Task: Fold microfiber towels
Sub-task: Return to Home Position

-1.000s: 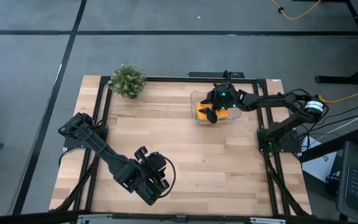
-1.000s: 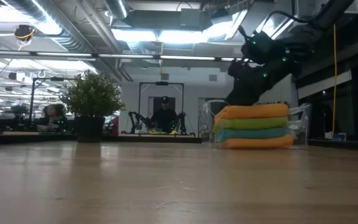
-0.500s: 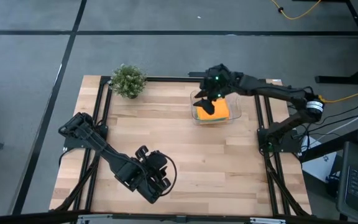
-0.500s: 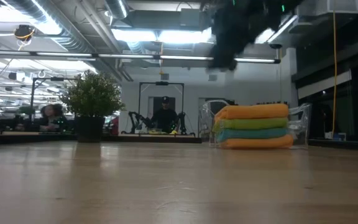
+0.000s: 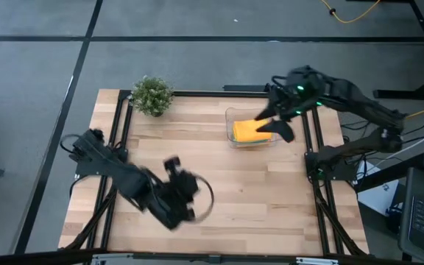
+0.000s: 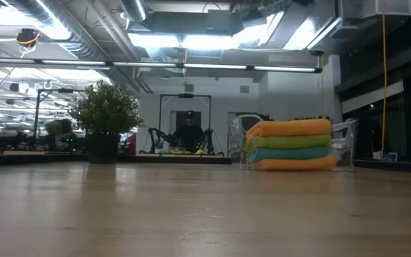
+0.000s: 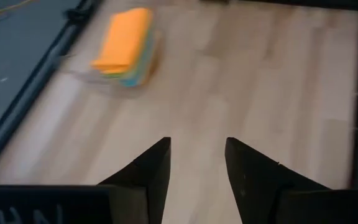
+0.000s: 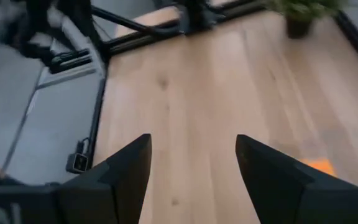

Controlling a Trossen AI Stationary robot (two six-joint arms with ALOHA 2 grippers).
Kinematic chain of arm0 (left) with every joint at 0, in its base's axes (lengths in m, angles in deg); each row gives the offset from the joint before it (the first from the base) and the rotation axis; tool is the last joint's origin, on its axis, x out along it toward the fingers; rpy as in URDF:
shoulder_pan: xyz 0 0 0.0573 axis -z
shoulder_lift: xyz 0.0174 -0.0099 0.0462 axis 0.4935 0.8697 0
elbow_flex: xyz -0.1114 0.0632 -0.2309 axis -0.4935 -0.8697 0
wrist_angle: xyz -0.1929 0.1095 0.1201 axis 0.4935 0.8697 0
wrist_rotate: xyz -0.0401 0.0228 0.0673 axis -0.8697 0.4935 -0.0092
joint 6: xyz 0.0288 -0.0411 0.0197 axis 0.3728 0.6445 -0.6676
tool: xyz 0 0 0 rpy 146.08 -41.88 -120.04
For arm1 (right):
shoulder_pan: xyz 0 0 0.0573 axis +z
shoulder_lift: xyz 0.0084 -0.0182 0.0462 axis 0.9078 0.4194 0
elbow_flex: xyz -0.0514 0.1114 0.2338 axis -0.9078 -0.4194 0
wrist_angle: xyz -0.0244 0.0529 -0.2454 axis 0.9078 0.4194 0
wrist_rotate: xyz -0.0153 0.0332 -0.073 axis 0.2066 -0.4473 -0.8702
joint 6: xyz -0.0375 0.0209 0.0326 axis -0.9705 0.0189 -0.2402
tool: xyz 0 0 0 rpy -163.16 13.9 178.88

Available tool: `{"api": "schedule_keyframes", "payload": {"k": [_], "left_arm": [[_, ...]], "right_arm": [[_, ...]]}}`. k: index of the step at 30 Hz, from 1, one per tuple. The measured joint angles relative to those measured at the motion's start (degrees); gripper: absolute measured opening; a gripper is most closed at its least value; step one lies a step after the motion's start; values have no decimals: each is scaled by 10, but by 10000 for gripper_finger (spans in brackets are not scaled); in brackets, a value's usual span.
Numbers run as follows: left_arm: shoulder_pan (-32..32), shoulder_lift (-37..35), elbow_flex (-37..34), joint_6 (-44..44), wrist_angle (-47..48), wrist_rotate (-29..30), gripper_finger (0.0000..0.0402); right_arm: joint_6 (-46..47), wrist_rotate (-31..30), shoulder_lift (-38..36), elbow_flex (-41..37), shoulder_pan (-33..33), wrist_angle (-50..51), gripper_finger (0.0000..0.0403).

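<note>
Orange cloth topped the pile: the four microfiber towels lay folded and stacked, an orange towel [image 6: 291,128] on a lime green towel [image 6: 291,142], that on a teal towel [image 6: 285,153], and a second orange towel [image 6: 295,163] at the bottom. The stack sat inside a clear plastic tub [image 6: 344,143], which stood on the wooden table [image 5: 219,184] close to its far edge, right of the middle. The right gripper [image 5: 274,126] hung above the tub's right-hand end, touching no towel; its wrist view showed the fingers [image 8: 123,168] spread wide with only bare wood between them. The left gripper [image 5: 175,199] hovered near the table's front edge, left of the middle and well apart from the tub, its fingers [image 7: 157,162] parted by a moderate gap and empty. A small potted plant [image 5: 152,96] stood at the far left corner.
</note>
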Motion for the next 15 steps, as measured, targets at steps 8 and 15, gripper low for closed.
{"api": "schedule_keyframes", "payload": {"k": [8,15], "left_arm": [[-2,-162,-106,-45,52,70,145],[-62,-385,-408,-117,-183,75,145]], "right_arm": [[122,-153,-186,-110,63,-12,236],[197,-164,-316,-299,98,-212,236]]}}
